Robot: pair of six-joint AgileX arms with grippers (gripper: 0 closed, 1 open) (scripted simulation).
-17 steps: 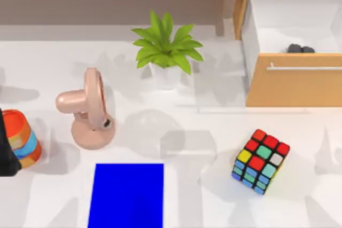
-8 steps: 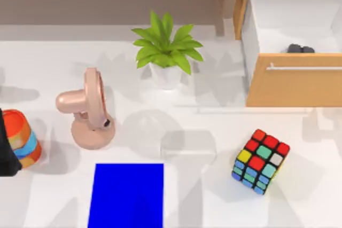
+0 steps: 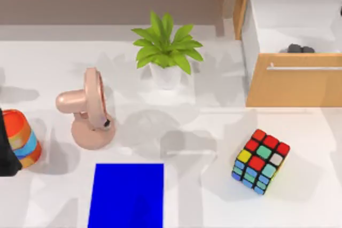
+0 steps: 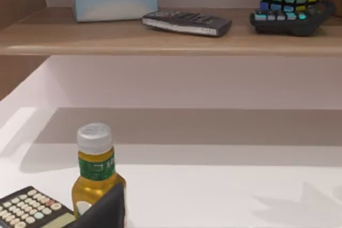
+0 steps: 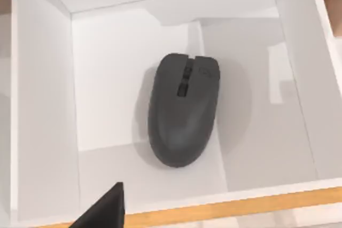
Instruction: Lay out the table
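**Right now: my right wrist looks down on a mouse in the open drawer**

Overhead, the table (image 3: 214, 89) spreads white beneath everything. Near its front edge lies a blue mat (image 3: 127, 195); a pink fan (image 3: 88, 110) stands behind it, and a potted plant (image 3: 166, 52) sits toward the back edge. A colour cube (image 3: 260, 160) rests toward the front right. At the back right corner the wooden drawer (image 3: 294, 81) is pulled open, and my right wrist view looks down on a dark mouse (image 5: 183, 109) inside. My left arm (image 3: 6, 150) sits at the left edge beside a striped cup (image 3: 22, 137). I cannot tell how far either of my grippers is open.
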